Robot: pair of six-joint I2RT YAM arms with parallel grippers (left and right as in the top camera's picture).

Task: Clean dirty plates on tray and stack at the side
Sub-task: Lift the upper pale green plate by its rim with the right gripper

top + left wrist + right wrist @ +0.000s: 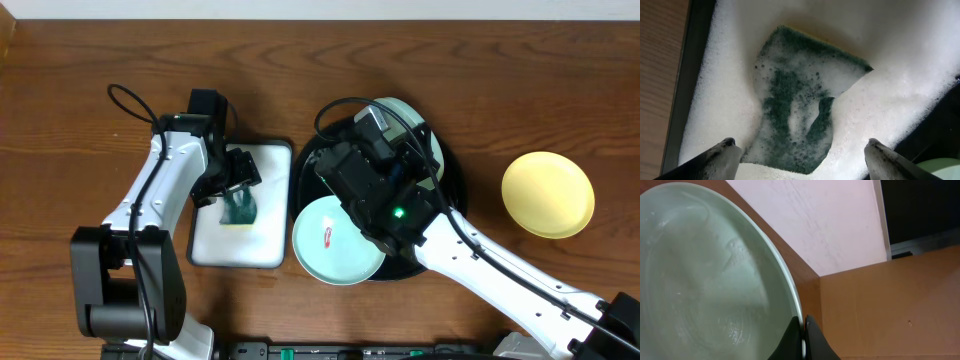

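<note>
Right end effector [803,341] clamping mint plate [700,280], left end effector [801,146] apart over foamy sponge [795,100]

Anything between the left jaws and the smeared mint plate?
Nothing visible. The left gripper hangs open over the green sponge in the foamy dish; the smeared mint plate is just past the dish's tray-side rim.

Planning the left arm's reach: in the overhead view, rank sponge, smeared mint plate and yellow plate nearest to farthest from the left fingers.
1. sponge, right beneath the left gripper, in the white dish.
2. smeared mint plate, to its right, at the tray edge.
3. yellow plate, far right on the table.
</note>
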